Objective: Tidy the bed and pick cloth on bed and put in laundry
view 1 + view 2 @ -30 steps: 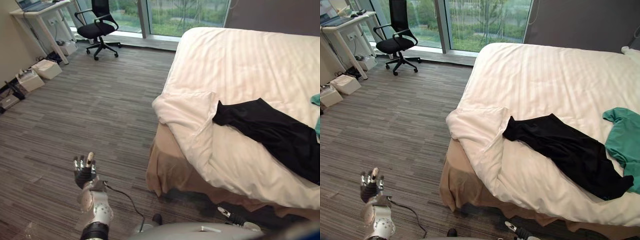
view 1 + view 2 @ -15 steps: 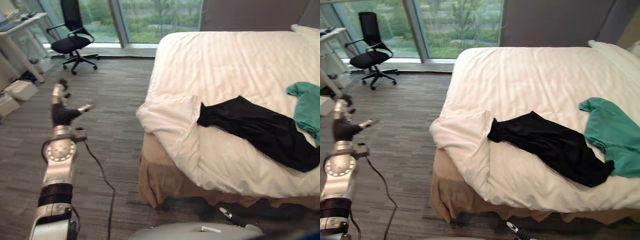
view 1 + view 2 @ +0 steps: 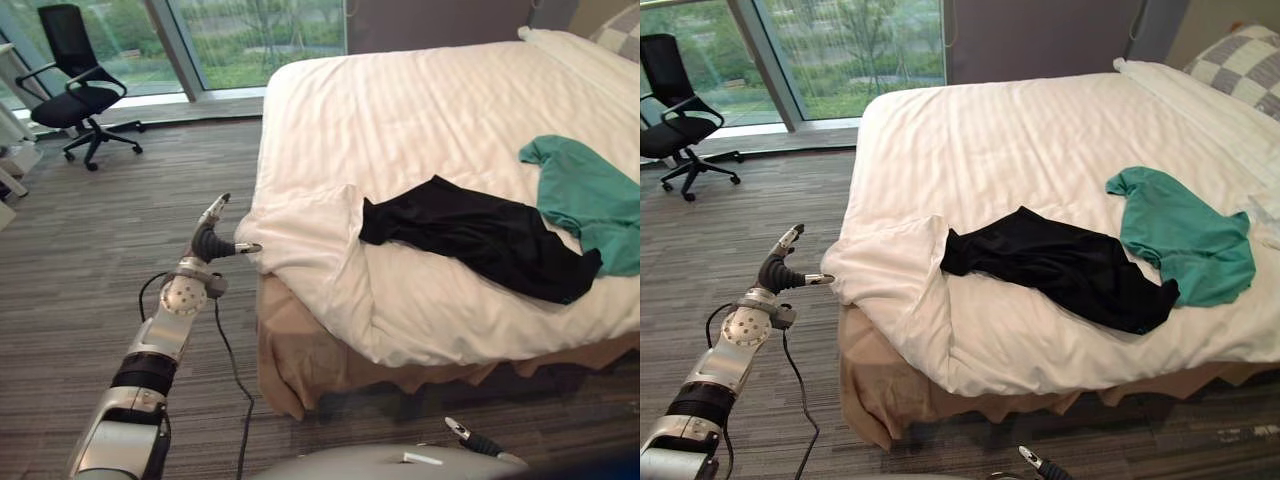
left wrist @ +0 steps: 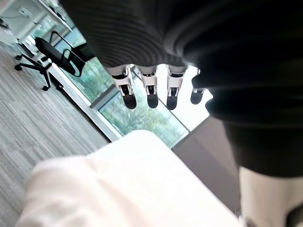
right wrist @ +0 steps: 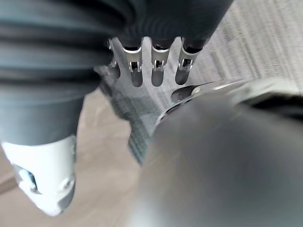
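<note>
Left eye view: a black chair [image 3: 75,95] stands at the upper left on the grey floor [image 3: 120,230], before a window [image 3: 230,30]. Left of centre the left hand [image 3: 210,240] is raised over the floor, its fingers [image 4: 149,92] straight and apart and holding nothing. Its thumb points at the bed [image 3: 400,110]. The thumb tip is just beside the duvet corner [image 3: 310,225], which is folded back at the bed's near left; whether they touch I cannot tell. A tan skirt [image 3: 320,360] hangs below the duvet.

Right of the fold, at mid-frame, a black cloth [image 3: 470,235] lies spread on the white duvet, running toward the lower right. A green cloth [image 3: 585,200] lies at the right edge, its lower part just beside the black cloth's far end. A checked pillow [image 3: 1240,65] sits at the upper right in the right eye view.

Right wrist view: the right hand [image 5: 158,71] hangs over the floor, fingers straight, empty.
</note>
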Motion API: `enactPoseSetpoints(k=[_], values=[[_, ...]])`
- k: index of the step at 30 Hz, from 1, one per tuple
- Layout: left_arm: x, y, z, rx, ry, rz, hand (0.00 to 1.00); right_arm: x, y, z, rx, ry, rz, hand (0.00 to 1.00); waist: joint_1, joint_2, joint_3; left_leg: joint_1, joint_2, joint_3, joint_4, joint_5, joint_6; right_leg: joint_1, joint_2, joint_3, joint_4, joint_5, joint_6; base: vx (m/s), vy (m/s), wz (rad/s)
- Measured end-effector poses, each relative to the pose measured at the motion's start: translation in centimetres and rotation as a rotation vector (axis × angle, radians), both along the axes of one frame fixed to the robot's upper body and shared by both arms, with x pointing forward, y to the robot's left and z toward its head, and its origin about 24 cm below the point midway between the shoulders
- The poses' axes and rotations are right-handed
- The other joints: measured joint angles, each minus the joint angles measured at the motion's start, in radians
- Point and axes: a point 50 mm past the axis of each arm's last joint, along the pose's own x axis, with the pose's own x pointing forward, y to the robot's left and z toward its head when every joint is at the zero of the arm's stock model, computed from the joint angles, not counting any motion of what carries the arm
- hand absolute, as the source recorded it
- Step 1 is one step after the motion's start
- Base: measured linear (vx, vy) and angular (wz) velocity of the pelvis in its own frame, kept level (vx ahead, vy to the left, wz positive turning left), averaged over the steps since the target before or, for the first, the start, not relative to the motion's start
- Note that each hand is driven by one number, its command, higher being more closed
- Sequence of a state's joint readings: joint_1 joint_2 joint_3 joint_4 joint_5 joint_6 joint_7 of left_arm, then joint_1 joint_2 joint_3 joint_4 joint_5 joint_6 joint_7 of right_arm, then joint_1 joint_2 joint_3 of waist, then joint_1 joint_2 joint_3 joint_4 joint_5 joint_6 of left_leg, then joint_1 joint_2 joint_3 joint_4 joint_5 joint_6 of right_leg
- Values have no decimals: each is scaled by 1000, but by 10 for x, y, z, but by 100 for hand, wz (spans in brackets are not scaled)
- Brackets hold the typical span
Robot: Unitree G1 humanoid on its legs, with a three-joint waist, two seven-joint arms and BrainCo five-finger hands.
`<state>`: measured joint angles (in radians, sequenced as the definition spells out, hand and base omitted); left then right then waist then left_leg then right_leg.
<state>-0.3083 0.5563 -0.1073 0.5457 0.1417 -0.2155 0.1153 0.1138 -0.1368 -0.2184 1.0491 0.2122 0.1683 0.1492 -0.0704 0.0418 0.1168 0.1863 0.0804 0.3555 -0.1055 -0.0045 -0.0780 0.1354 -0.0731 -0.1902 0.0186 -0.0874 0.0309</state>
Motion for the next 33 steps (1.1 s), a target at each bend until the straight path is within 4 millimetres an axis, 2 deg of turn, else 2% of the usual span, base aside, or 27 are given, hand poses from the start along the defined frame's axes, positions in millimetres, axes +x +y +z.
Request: enactPoseSetpoints(k=[3,5,8,12,16,19,21,25,26,28,31,33], values=[[5,-8,2,25,-6,-14,0,4,-2,2,-11,-14,1,0,-9,12,12,-36,2,18,0,2,3,-62,2,26,28,-4,-5,-39,0,-18],[10,-14,6,69,-29,-6,0,10,-3,3,-17,-32,6,0,-31,17,35,-65,2,22,1,9,5,-105,1,33,51,-5,-6,-14,-9,-8],[15,-15,5,108,-28,29,0,17,-2,5,-32,-44,22,0,-48,20,59,-67,3,42,7,12,3,-133,1,44,86,-19,-13,58,-10,-12],[26,-19,16,141,-62,71,0,28,-7,9,-62,-69,44,0,-49,37,79,-103,3,64,7,22,-1,-207,0,71,145,-40,-18,29,-16,-11],[38,-28,31,179,-101,83,0,41,-7,14,-76,-116,57,0,-51,40,108,-138,5,85,7,38,-5,-276,-1,93,221,-75,-28,-12,-54,-7],[49,-39,46,213,-152,82,0,60,-3,21,-86,-175,82,0,-53,36,137,-187,10,113,8,41,-5,-363,-4,105,291,-93,-36,-41,-56,-7],[55,-44,57,220,-181,79,0,71,-1,26,-91,-217,77,0,-52,25,171,-203,14,134,30,39,-6,-390,-3,124,316,-94,-36,-35,-67,-18],[67,-51,79,229,-236,110,0,84,3,35,-93,-286,87,0,-51,11,196,-284,42,184,149,-21,-1,-457,-8,154,353,-95,-36,-12,-51,-20],[69,-54,82,224,-237,108,100,86,3,36,-97,-297,88,0,-51,13,198,-298,46,188,172,-33,1,-469,-10,159,364,-96,-36,8,-16,-13],[74,-59,87,222,-202,89,100,93,4,42,-101,-331,99,0,-50,12,216,-321,58,200,236,-64,4,-481,-13,175,390,-102,-29,-3,12,-7],[75,-57,80,282,-80,73,100,103,9,49,-98,-384,109,0,-50,15,230,-374,81,217,328,-109,10,-515,-16,185,422,-110,-26,-19,15,-4],[75,-57,81,275,-74,84,100,106,12,51,-95,-405,108,0,-46,14,242,-391,94,220,365,-130,11,-525,-16,185,433,-111,-25,-23,8,0]])
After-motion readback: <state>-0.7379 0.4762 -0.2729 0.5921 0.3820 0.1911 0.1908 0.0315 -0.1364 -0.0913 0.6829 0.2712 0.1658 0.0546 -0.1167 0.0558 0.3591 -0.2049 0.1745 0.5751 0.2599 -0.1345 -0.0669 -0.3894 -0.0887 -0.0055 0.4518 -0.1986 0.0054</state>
